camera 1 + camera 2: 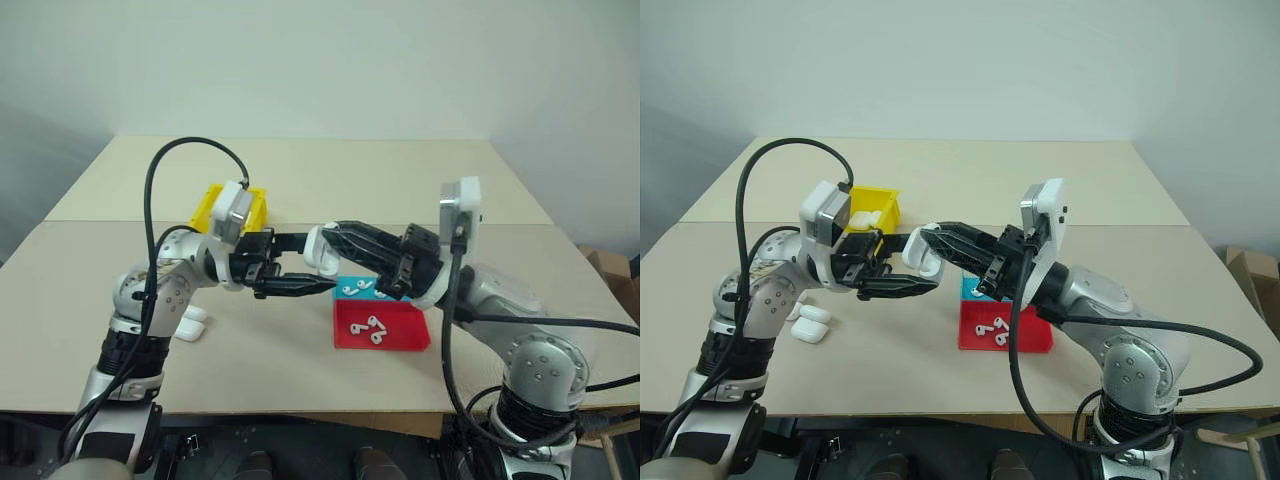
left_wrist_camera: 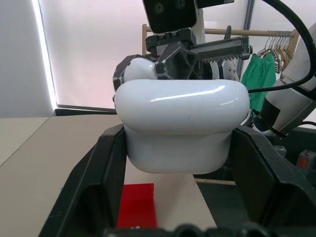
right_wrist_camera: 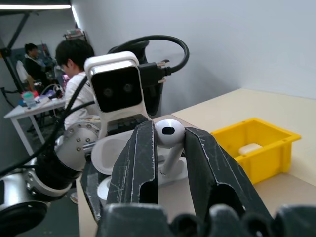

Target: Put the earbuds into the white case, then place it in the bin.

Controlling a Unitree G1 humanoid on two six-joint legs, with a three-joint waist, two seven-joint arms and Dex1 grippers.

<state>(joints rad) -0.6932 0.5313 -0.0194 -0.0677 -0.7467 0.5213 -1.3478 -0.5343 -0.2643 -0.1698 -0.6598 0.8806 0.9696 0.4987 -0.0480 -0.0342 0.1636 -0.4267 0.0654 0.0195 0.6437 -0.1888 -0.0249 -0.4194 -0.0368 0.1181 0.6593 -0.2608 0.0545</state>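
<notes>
The left gripper (image 2: 177, 197) is clamping the white case (image 2: 180, 126) at frame centre, its fingers tight on both sides. The right gripper (image 3: 170, 148) is pinching an earbud (image 3: 169, 136) just above the case's open lid, while the bin (image 1: 228, 208) is sitting upper left, behind the arms.

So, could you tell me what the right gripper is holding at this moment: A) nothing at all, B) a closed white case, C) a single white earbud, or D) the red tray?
C: in the right wrist view the right gripper pinches one white earbud between its black fingers, right by the open white case held in the left gripper.
</notes>
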